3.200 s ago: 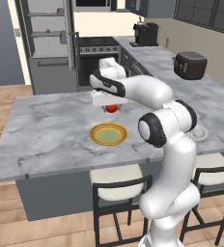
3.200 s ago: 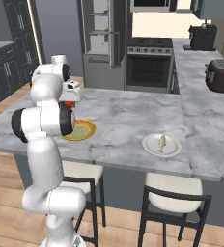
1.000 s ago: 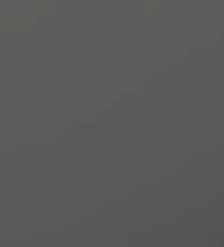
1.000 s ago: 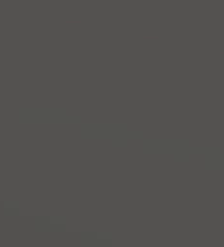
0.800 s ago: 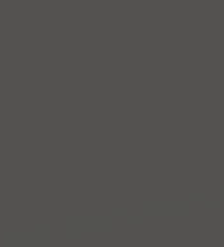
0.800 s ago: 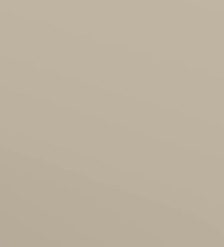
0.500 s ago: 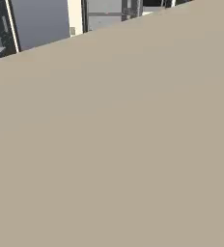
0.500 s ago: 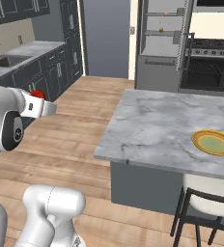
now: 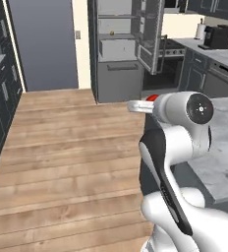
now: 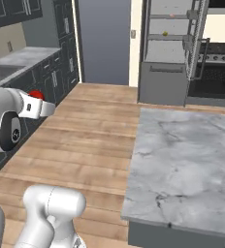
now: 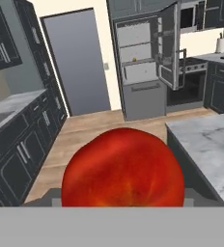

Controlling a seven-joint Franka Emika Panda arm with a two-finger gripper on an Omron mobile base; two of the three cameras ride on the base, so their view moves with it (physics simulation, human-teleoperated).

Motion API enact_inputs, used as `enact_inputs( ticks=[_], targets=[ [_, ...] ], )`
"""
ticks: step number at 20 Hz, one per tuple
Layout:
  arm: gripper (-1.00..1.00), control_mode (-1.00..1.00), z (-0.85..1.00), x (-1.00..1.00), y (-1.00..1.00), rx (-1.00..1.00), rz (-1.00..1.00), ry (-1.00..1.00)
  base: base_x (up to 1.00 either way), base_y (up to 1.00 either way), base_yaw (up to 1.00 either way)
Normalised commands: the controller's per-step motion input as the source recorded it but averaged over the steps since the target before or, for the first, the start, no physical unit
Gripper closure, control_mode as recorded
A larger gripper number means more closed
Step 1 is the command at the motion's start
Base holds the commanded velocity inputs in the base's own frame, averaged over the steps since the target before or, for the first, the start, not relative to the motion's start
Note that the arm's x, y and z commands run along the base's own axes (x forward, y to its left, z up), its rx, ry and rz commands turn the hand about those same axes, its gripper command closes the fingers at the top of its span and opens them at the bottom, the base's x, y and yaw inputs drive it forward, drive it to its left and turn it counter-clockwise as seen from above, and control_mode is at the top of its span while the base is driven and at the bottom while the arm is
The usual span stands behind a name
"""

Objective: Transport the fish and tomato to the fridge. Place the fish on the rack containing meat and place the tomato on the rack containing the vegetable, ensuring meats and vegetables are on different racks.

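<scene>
My gripper (image 9: 144, 102) is shut on the tomato (image 11: 123, 169), a glossy red ball that bulks large at the bottom of the hand view. The tomato (image 9: 153, 97) peeks out red beside the arm's big joint, and shows again (image 10: 35, 94) at the left of the right base view. The fridge (image 9: 117, 49) stands open across the wooden floor, its door (image 9: 150, 34) swung to the right. On its shelves a yellow-green vegetable (image 10: 165, 34) lies one rack below an orange-pink meat lump (image 10: 171, 15). The fish is out of view.
The marble island counter (image 10: 182, 160) lies to my right. The black oven (image 10: 216, 72) stands right of the fridge. Dark cabinets (image 10: 41, 72) with a sink counter line the left wall. A grey door (image 9: 42, 44) is left of the fridge, with wooden floor (image 9: 67, 147) between.
The base has driven away from the island's plates and turned, so both base views now face the open fridge. The tomato has stayed in the gripper.
</scene>
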Motion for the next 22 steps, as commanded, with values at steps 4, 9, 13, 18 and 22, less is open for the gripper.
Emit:
enact_inputs(
  ticks=[4, 9, 13, 18, 22],
  targets=[
    [1.0, 1.0, 0.0, 0.0, 0.0, 0.0, 0.0, 0.0, 1.0, 0.42, -0.13],
    [1.0, 1.0, 0.0, 0.0, 0.0, 0.0, 0.0, 0.0, 1.0, 1.0, -0.18],
    [1.0, 1.0, 0.0, 0.0, 0.0, 0.0, 0.0, 0.0, 1.0, 0.54, -0.16],
    [1.0, 1.0, 0.0, 0.0, 0.0, 0.0, 0.0, 0.0, 1.0, 0.0, -0.05],
    [1.0, 1.0, 0.0, 0.0, 0.0, 0.0, 0.0, 0.0, 1.0, 0.0, -0.06]
  ],
)
